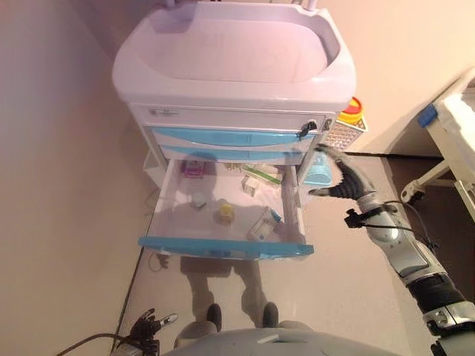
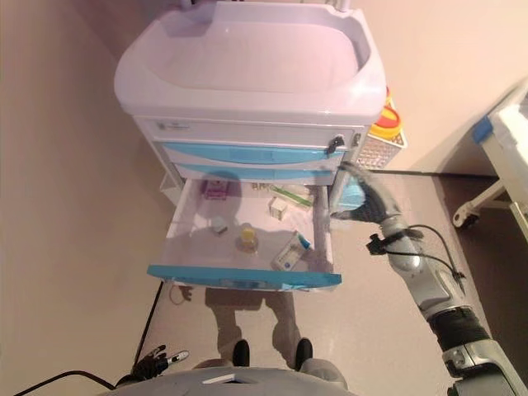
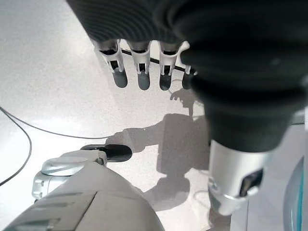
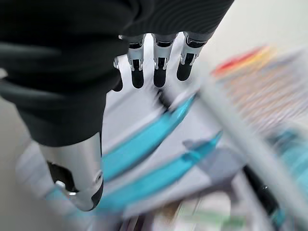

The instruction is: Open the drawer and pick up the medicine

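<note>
The head views show the whole cart (image 1: 230, 67) with its lower drawer (image 1: 223, 246) pulled out. The right wrist view shows only blurred blue drawer fronts past the fingers (image 4: 159, 77), and the left wrist view shows mostly floor.

Inside the open drawer lie several medicines: a white and green box (image 1: 265, 222) near the front right corner, a small yellow bottle (image 1: 224, 213) near the middle, a small white box (image 1: 250, 187) behind it, a purple packet (image 1: 193, 169) at the back left and a long green box (image 1: 261, 175) at the back.

The right robot hand (image 1: 343, 178) hangs just outside the drawer's right wall, level with its back half, beside the cart's side. It touches none of the medicines. Its arm reaches up from the lower right, with the fingers straight and relaxed, holding nothing.

The left robot hand (image 2: 157, 361) hangs at the robot's side, well apart from the drawer, fingers loosely spread and empty.
</note>
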Controlling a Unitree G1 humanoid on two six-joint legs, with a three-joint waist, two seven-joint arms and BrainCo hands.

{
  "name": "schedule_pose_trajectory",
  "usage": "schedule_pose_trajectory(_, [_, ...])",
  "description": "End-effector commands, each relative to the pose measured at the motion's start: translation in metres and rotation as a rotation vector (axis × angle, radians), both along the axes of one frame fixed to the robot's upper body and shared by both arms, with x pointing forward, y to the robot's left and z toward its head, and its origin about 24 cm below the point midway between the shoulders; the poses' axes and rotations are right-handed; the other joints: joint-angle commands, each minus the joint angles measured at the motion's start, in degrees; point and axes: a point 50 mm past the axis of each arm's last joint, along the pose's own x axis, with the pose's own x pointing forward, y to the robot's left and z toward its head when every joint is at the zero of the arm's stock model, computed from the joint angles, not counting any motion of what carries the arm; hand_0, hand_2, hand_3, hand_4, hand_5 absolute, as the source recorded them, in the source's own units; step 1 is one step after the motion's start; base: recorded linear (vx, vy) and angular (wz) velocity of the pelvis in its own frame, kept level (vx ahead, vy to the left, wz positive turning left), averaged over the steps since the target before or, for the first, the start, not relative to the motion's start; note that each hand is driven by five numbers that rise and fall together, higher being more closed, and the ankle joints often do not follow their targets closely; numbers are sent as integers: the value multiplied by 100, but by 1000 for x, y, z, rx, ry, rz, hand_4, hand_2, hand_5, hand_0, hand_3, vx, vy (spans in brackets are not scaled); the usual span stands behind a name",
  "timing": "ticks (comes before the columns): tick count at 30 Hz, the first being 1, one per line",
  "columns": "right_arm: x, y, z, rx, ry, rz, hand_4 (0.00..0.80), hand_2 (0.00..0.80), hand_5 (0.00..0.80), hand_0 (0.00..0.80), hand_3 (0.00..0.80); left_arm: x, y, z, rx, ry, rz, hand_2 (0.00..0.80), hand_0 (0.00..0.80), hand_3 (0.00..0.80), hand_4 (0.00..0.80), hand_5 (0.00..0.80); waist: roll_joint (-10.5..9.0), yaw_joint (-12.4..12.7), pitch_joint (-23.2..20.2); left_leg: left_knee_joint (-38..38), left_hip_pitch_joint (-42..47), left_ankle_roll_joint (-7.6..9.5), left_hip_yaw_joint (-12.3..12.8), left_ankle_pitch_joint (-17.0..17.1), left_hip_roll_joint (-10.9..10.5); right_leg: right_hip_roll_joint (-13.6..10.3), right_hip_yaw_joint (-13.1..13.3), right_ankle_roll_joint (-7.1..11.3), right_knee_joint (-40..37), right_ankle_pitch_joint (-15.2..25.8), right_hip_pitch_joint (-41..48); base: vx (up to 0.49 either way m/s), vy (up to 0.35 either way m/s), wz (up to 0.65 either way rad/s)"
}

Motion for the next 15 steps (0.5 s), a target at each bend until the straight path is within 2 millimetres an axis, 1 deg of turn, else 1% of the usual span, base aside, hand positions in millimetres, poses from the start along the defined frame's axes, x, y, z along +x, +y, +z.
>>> schedule_pose_trajectory(1, [7,27,9,-112,-27,202,0,0,0,0,0,11,4,1,46,24,-99,0,0,0,0,0,-81,249,-138,43,-213,127,-160,-549,-395,-127,-244,346,673,-552,-132,41,0,25])
schedule_pose_trajectory(4, [11,39,-4,-215,2,247,0,0,0,0,0,14,7,3,50,17,-119,0,0,0,0,0,-83,414,-65,96,-280,139,-268,-540,-420,-157,-362,350,724,-580,-143,16,-1,22])
schedule_pose_trajectory(7, [15,47,-17,-304,36,264,0,0,0,0,0,16,12,5,57,13,-122,0,0,0,0,0,-85,590,30,132,-357,152,-399,-514,-440,-178,-501,342,764,-603,-154,-3,-14,27])
schedule_pose_trajectory(11, [24,51,-31,-406,64,245,0,0,0,0,0,18,17,7,71,17,-138,0,0,0,0,0,-107,794,141,142,-469,149,-584,-463,-464,-184,-680,324,790,-622,-186,-17,-43,35])
schedule_pose_trajectory(15, [32,54,-41,-495,83,211,0,0,0,0,0,19,20,8,78,16,-141,0,0,0,0,0,-109,1014,262,97,-589,92,-783,-352,-462,-163,-888,295,724,-628,-176,-18,-47,27])
